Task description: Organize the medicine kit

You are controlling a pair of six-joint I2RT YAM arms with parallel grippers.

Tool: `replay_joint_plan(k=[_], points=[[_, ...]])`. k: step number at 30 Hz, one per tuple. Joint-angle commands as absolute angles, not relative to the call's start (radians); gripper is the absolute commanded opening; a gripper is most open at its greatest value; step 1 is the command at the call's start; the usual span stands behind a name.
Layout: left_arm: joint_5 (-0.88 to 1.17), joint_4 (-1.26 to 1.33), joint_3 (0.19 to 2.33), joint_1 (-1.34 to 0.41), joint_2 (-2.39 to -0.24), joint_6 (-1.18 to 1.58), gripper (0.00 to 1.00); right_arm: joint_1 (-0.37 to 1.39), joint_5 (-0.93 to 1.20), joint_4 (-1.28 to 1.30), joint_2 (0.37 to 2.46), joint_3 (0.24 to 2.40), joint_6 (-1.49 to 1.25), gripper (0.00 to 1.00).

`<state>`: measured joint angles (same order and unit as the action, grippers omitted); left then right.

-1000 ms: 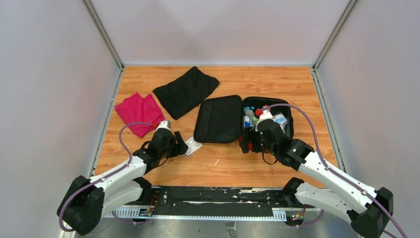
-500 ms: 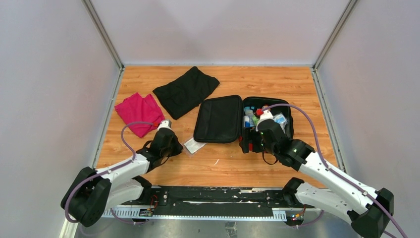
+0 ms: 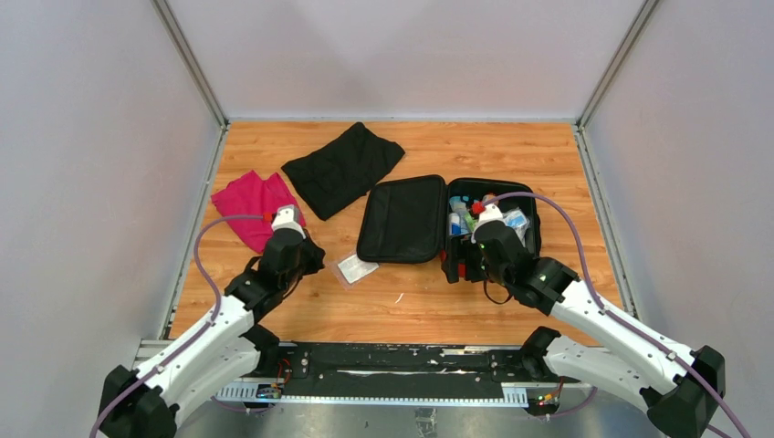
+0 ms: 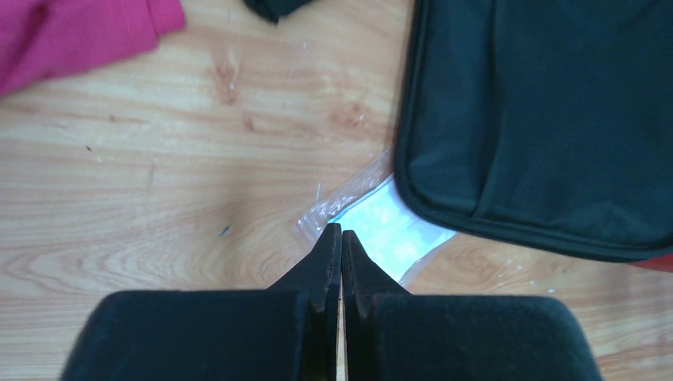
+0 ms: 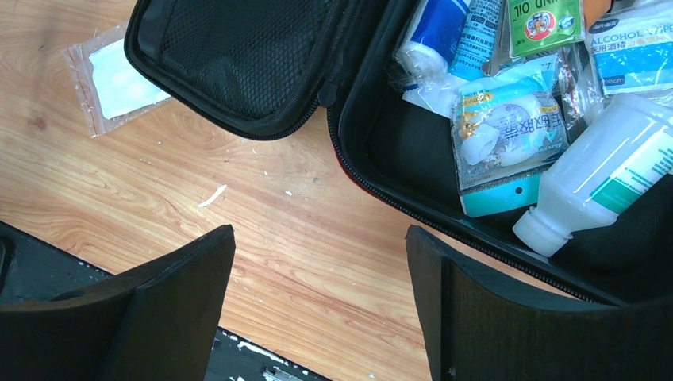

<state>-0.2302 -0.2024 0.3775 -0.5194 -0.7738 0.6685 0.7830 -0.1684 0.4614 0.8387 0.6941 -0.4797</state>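
Observation:
The medicine kit [image 3: 402, 219] lies open on the wooden table, black lid flap to the left, its base full of supplies: a white bottle [image 5: 611, 171], a gauze pack [image 5: 508, 131] and alcohol wipes [image 5: 635, 48]. A clear packet [image 3: 356, 268] with a white pad lies flat just left of the lid [image 4: 540, 119]. My left gripper [image 3: 313, 257] is shut with nothing in it, its tips [image 4: 341, 232] hovering at the near edge of the packet [image 4: 389, 230]. My right gripper [image 3: 464, 265] stands open and empty over bare wood at the kit's front edge [image 5: 317, 238].
A black cloth [image 3: 342, 167] lies at the back, left of centre. A magenta cloth [image 3: 256, 208] is crumpled by the left wall, close behind my left wrist. Grey walls enclose the table on three sides. The black mounting rail [image 3: 392, 360] runs along the near edge.
My left gripper has closed and risen clear of the packet, which stays flat on the table. The right arm has not moved.

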Motion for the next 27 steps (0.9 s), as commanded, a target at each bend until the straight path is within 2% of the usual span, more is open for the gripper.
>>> replay_joint_plan(k=[1,3,4,7,8,10,17,27], points=[[-0.302,-0.345,0.446,-0.515,-0.712,0.626,0.00,0.771,-0.178,0.444,0.839,0.680,-0.486,0.84],[-0.296,-0.340,0.445,-0.515,-0.710,0.619,0.00,0.771,-0.172,0.442,0.842,0.681,-0.488,0.84],[-0.289,-0.327,0.441,-0.515,-0.717,0.615,0.06,0.771,-0.170,0.441,0.843,0.681,-0.488,0.84],[-0.225,-0.264,0.438,-0.515,-0.798,0.575,0.45,0.771,-0.159,0.442,0.841,0.680,-0.486,0.84],[-0.189,-0.250,0.448,-0.515,-0.857,0.554,0.52,0.771,-0.157,0.442,0.839,0.680,-0.486,0.84],[-0.147,-0.228,0.476,-0.515,-0.942,0.510,0.59,0.772,-0.156,0.443,0.833,0.677,-0.485,0.84],[-0.039,-0.243,0.646,-0.515,-1.269,0.308,0.62,0.770,-0.152,0.446,0.817,0.671,-0.485,0.84],[-0.014,-0.248,0.708,-0.515,-1.378,0.231,0.61,0.772,-0.151,0.451,0.811,0.661,-0.478,0.85]])
